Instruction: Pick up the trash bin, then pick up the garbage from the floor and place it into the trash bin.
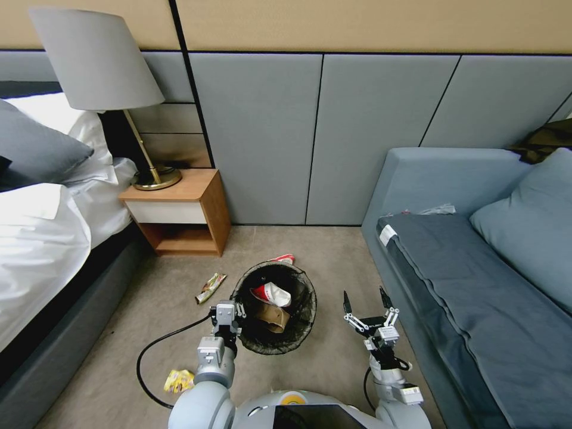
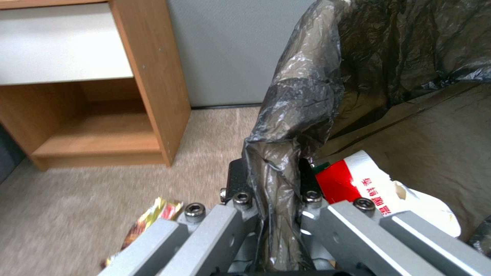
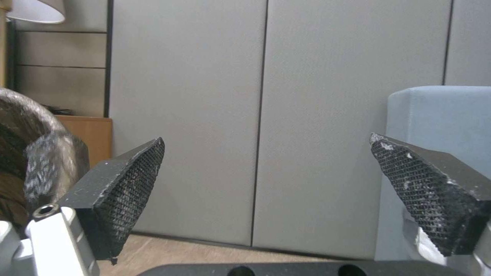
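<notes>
The trash bin (image 1: 301, 325), round and lined with a black plastic bag, hangs in front of me over the carpet. My left gripper (image 1: 233, 311) is shut on the bin's near-left rim; in the left wrist view its fingers (image 2: 238, 180) pinch the bagged rim (image 2: 286, 126). Inside lie a red-and-white wrapper (image 1: 271, 294) (image 2: 358, 180) and a brown paper bag (image 1: 271, 317). On the floor, garbage remains: a green-gold packet (image 1: 210, 288) (image 2: 151, 216), a yellow packet (image 1: 179, 380), and a red-and-white piece (image 1: 282, 259) behind the bin. My right gripper (image 1: 364, 301) (image 3: 266, 191) hovers open and empty to the bin's right.
A wooden nightstand (image 1: 179, 214) with a lamp (image 1: 95, 65) stands at the back left beside the bed (image 1: 42, 250). A blue sofa (image 1: 476, 268) runs along the right. A grey panelled wall (image 1: 333, 137) closes the back. A black cable (image 1: 161, 345) loops by my left arm.
</notes>
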Available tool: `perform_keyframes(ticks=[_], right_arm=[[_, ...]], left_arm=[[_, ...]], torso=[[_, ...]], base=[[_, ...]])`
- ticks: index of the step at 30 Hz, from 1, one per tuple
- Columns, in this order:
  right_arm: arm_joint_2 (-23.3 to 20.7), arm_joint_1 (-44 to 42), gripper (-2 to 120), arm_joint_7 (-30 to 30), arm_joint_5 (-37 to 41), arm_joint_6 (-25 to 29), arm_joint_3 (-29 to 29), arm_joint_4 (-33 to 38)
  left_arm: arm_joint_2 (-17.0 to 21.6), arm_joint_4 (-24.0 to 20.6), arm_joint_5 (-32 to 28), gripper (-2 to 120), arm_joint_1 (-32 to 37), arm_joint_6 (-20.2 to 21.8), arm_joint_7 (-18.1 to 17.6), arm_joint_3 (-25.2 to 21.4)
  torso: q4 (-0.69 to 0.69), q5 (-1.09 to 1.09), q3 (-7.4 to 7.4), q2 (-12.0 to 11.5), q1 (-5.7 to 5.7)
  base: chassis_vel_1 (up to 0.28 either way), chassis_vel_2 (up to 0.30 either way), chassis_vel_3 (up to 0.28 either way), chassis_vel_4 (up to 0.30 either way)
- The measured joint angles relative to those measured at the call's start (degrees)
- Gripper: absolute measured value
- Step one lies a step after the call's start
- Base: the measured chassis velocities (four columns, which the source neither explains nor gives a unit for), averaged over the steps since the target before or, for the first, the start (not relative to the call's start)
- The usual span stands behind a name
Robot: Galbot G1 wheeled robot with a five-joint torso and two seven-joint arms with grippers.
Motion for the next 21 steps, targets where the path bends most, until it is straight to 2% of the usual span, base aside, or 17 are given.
perform_keyframes(ticks=[8, 21], right_arm=[[0.2, 0.8, 100, -1.3, 0.0, 1.2, 0.0, -0.7], [0.2, 1.9, 100, -2.5, -0.5, 2.1, 0.5, -1.1]], left_arm=[[0.0, 0.0, -0.1, 0, -0.2, 0.0, 0.0, 0.0], [-0.1, 0.0, -0.3, 0, 0.1, 0.0, 0.0, 0.2]], torso=[[0.0, 0.01, 0.0, 0.0, 0.0], [0.0, 0.01, -0.01, 0.0, 0.0]], base=[[-0.12, 0.107, 0.113, -0.101], [-0.012, 0.021, 0.016, -0.012]])
